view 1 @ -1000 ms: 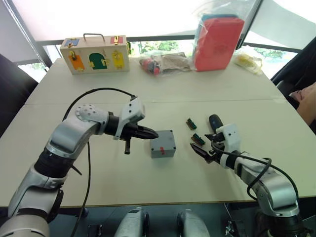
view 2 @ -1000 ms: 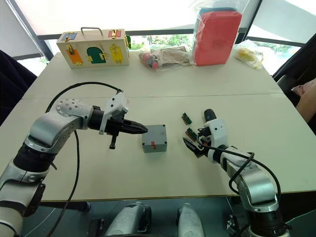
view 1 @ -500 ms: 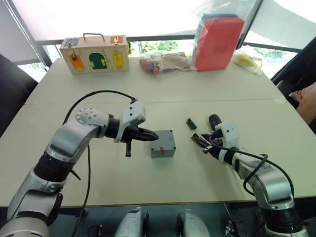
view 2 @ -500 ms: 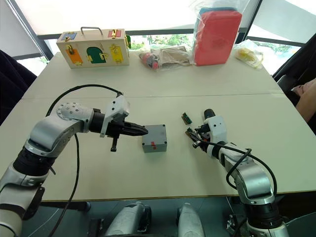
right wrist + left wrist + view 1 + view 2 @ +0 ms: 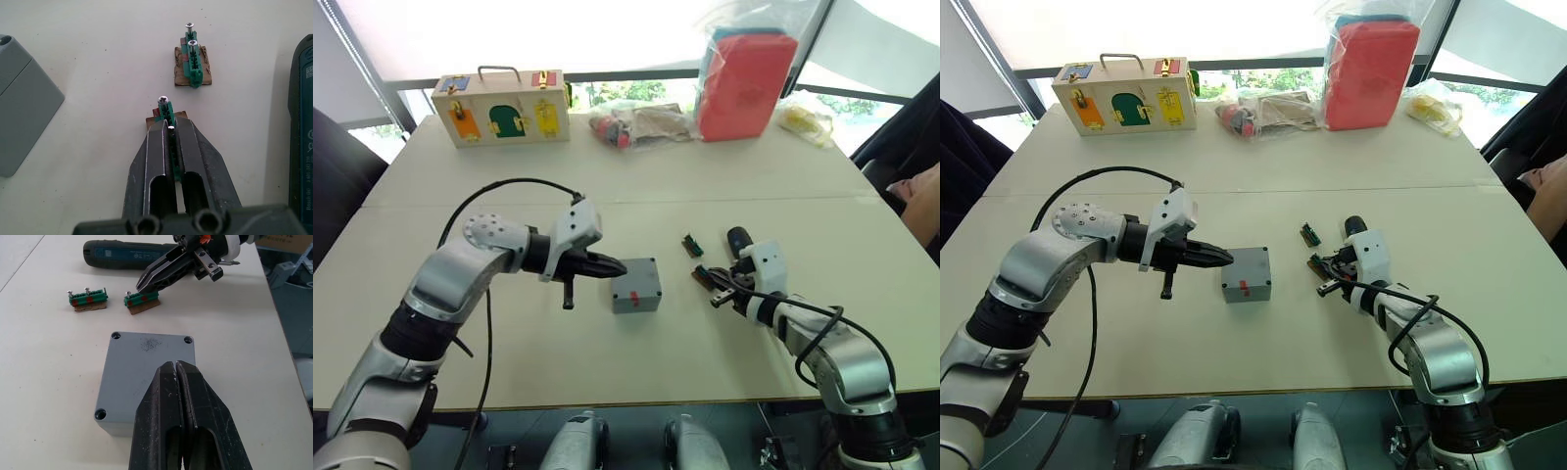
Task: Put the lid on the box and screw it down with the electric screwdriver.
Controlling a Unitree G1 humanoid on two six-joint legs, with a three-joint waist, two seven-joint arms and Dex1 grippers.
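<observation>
Right hand [image 5: 168, 134] grips a green screw holder [image 5: 167, 122]; the screwdriver [image 5: 128, 255] lies lengthwise just beside it. Left hand [image 5: 176, 369], closed and empty, hovers over the lid [image 5: 146, 374]

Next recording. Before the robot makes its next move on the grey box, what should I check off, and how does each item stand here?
1. Lid seated on box: ok, it sits square with the edges lined up.
2. Corner holes free for screws: ok for the three that show; the fourth is hidden behind the left jaws.
3. Right jaws closed on near screw strip: ok.
4. Screws available: ok, heads stand up from the near strip and the far strip.
5. Screwdriver in hand: not ok, it lies on the table.
6. Left jaws steadying the box: not ok; they are shut and empty above the lid's edge, not touching it.
</observation>
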